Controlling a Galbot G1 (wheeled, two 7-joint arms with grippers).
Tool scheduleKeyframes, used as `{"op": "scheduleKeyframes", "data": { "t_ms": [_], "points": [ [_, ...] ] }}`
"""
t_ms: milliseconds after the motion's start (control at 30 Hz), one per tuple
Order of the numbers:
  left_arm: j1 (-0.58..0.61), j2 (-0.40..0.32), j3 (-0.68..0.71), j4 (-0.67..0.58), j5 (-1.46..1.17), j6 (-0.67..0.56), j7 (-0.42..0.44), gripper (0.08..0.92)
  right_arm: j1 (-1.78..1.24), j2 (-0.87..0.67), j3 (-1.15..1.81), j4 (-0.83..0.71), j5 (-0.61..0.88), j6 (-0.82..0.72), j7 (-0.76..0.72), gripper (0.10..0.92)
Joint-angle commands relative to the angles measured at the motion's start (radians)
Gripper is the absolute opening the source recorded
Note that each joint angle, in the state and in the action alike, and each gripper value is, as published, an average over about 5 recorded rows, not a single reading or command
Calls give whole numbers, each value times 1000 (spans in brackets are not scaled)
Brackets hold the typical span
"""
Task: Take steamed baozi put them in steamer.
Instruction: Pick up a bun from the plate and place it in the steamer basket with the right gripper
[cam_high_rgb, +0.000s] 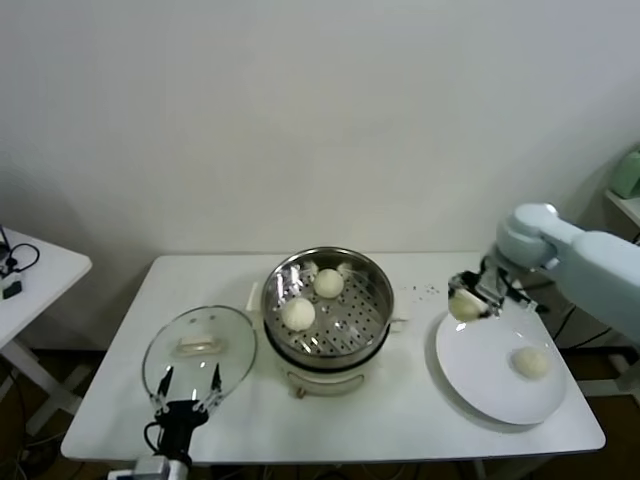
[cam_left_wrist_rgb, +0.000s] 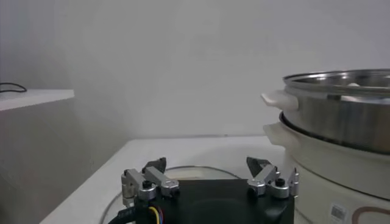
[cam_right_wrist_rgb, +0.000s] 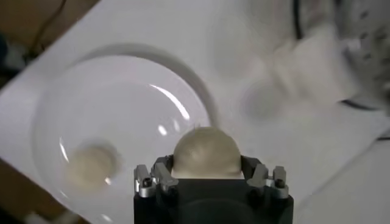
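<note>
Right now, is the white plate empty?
No, one baozi still lies on the white plate, while the right end effector holds another above its edge.

Lid (cam_high_rgb: 199, 349) left of steamer (cam_high_rgb: 327, 305); plate (cam_high_rgb: 480, 385) right of it.

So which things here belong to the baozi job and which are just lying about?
Job: steamer; two baozi in steamer; baozi held by right gripper; baozi on plate; plate.
Lying about: glass lid, under the idle left gripper; side table.
</note>
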Motion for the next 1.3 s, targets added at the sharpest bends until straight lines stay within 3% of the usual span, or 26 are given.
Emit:
{"op": "scheduleKeyframes", "data": {
  "t_ms": [33, 267, 633, 1300],
  "points": [
    [1, -2, 4, 5, 10, 3, 0, 823, 296, 191, -81, 150, -73, 161, -16, 713],
    [-1, -1, 18, 8, 25, 13, -2, 823, 268, 338, -102, 189, -12, 114, -19, 712],
    [8, 17, 14, 12, 25, 24, -2, 823, 211, 527, -171, 74, 41, 126, -17, 712],
    [8, 19, 19, 27, 38, 31, -2, 823, 151, 594, -282, -47, 118, 173, -17, 712]
  ]
}}
